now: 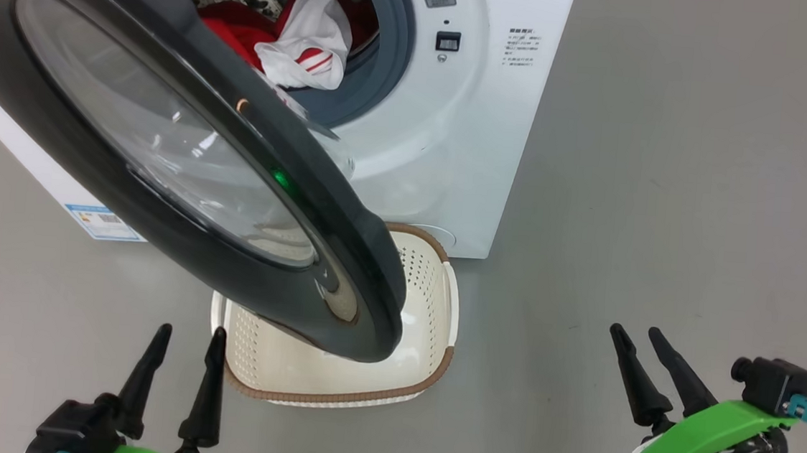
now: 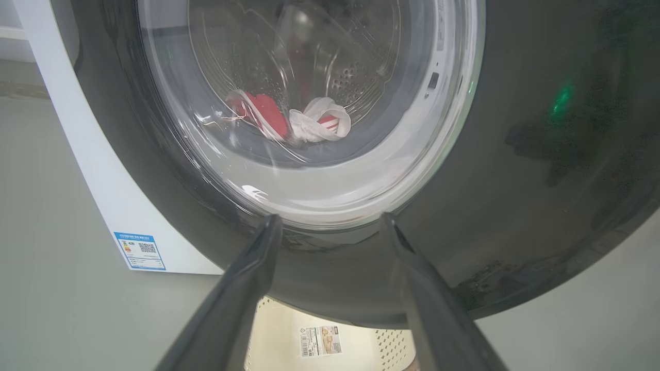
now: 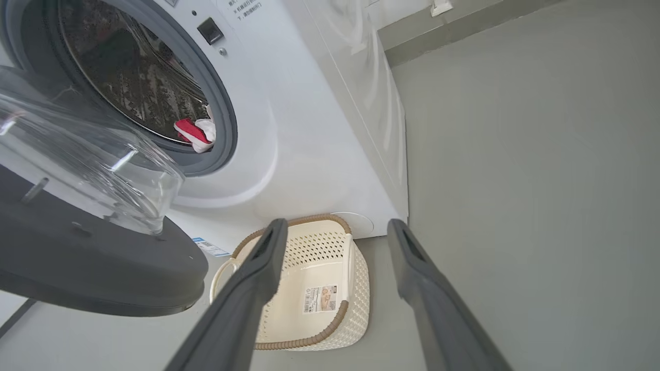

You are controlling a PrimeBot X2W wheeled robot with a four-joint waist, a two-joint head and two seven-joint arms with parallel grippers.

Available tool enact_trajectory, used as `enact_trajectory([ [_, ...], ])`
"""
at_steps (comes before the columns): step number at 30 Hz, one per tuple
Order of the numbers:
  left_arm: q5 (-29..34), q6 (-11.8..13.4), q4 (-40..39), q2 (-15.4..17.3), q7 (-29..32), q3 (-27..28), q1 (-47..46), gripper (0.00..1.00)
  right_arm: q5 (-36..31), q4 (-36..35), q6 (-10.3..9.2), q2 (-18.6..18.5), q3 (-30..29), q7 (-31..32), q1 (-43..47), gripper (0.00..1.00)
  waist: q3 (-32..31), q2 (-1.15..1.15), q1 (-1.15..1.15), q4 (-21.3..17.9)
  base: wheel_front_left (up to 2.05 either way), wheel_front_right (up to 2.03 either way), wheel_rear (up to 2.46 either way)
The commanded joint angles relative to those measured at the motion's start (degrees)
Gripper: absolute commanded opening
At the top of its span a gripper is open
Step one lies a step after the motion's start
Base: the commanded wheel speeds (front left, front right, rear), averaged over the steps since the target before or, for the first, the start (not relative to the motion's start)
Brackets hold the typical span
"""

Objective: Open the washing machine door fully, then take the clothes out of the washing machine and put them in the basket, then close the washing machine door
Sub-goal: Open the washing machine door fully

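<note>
Fingers (image 1: 209, 391) apart, basket (image 1: 433, 308) partly behind washing machine door (image 1: 364, 267)

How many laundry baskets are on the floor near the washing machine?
1. The cream perforated basket stands on the floor just in front of the washing machine, partly beneath its open door. Nothing suggests another, though the door hides some floor.

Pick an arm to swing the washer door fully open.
Right, probably. The right gripper is open and on the inner side of the door, so a push there would swing it wider. The left gripper faces the outer side, where a push would shut it.
</note>
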Motion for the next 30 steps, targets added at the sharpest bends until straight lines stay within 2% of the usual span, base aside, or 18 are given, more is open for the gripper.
enact_trajectory([
  [1,0.8,-0.3,-1.5,0.7,-0.7,1.9,-0.5,1.00,-5.3,-1.9,0.44,0.6,-1.9,-0.8,2.3,1.00,0.1,0.00,0.00,0.1,0.00,0.00,0.00],
  [8,0.9,-0.3,-1.9,0.6,-0.7,2.2,-0.7,1.00,-22.9,-7.9,0.44,6.1,-13.3,-0.8,6.6,1.00,0.1,0.00,0.00,0.2,0.00,0.00,0.00],
  [14,1.0,-0.3,-3.6,0.6,-0.7,3.2,-0.6,1.00,-33.0,-13.7,0.44,10.2,-20.0,-0.8,9.7,1.00,0.0,0.00,0.00,0.3,0.00,0.00,0.00],
  [19,0.9,-0.3,-4.6,0.6,-0.7,3.3,-0.2,1.00,-36.9,-16.6,0.44,12.1,-23.2,-0.8,11.9,1.00,-0.1,0.00,0.00,0.5,0.00,0.00,0.00],
  [30,0.7,-0.3,-4.2,0.6,-0.7,2.9,0.3,1.00,-37.9,-15.3,0.44,12.8,-22.4,-0.8,12.7,1.00,-0.4,0.00,0.00,0.7,0.00,0.00,0.00],
])
